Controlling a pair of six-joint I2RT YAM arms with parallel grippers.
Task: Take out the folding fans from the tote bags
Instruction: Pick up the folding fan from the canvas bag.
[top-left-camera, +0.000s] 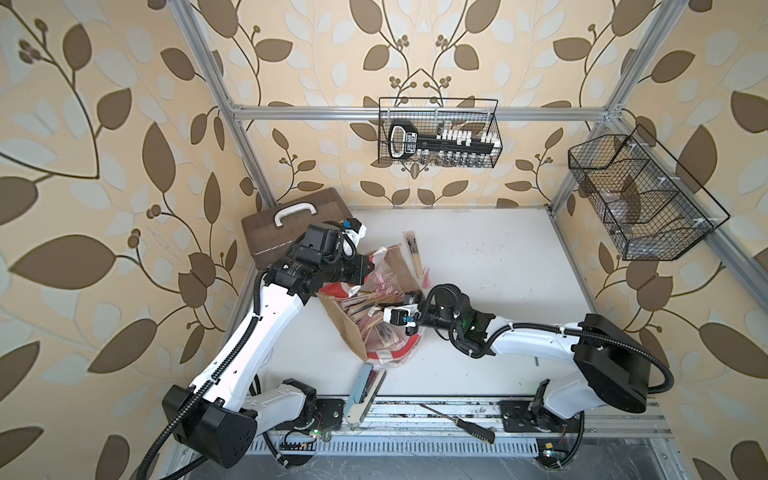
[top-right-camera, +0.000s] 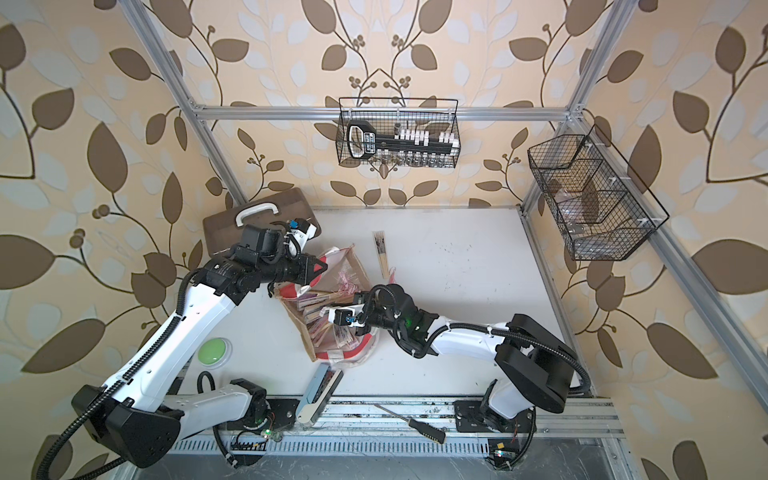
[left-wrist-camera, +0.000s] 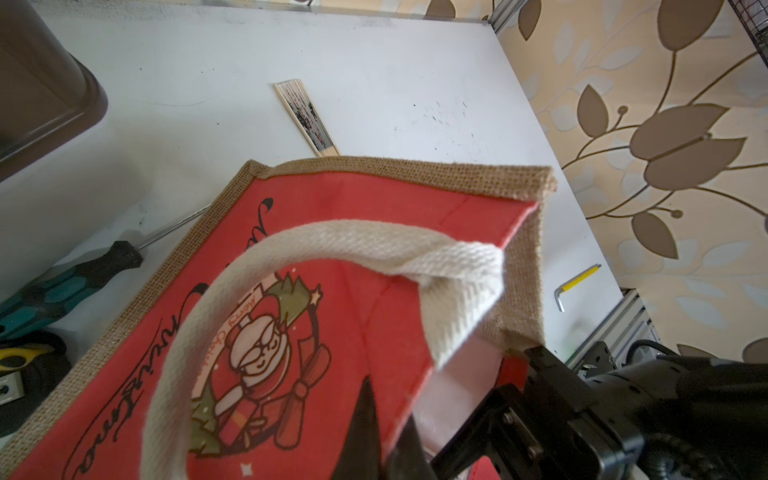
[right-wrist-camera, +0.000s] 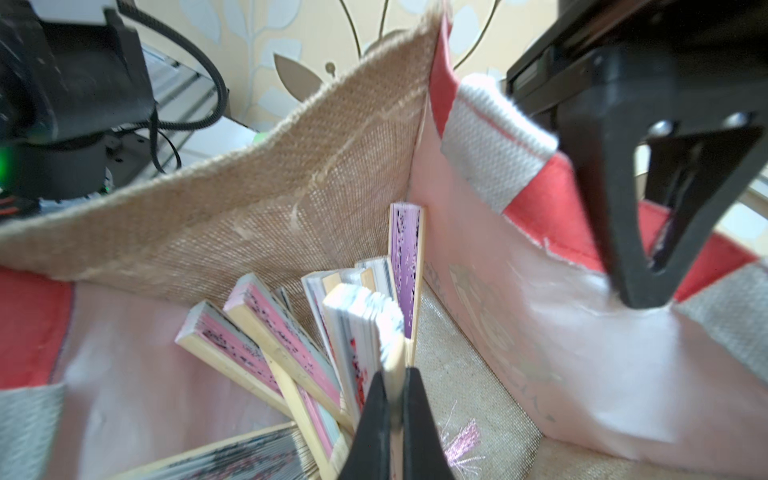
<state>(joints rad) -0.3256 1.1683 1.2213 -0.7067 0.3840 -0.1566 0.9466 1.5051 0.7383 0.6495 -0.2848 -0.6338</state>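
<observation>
**The folding fans (right-wrist-camera: 266, 332) in the tote bag (right-wrist-camera: 249, 199), removal under way.** Several closed fans, pale-ribbed with pink, purple and dark-printed paper, are shown crowded inside the bag. They lean against one another and against the jute wall. In both top views the bag is seen at the centre of the frame, mouth open, on the white tabletop (top-left-camera: 498, 270).

A single fan (top-left-camera: 412, 249) is laid on the tabletop just above and to the right of the bag. It is judged to be the only one delivered so far.

The right claw (right-wrist-camera: 396, 419) is lowered into the bag mouth and is pinched narrowly on the bamboo guard of a white fan with red print (right-wrist-camera: 365, 324). This fan is not yet lifted clear of the others. The left claw (left-wrist-camera: 384, 440) is clamped on the rim of the bag's red panel beside the whitish handle (left-wrist-camera: 332, 245), by which the mouth is held open.

The task is thus judged to be at an early stage: one fan out, one gripped, and the greater part of the bundle left inside. An exact count cannot be made, since the lower fans are hidden.

Around the work, a brown case (top-left-camera: 291, 224) is seen to the upper left of the bag, a light-blue tool (top-left-camera: 365, 388) below it, and a black-handled screwdriver (top-left-camera: 457, 424) at lower right. None is held by either claw.
</observation>
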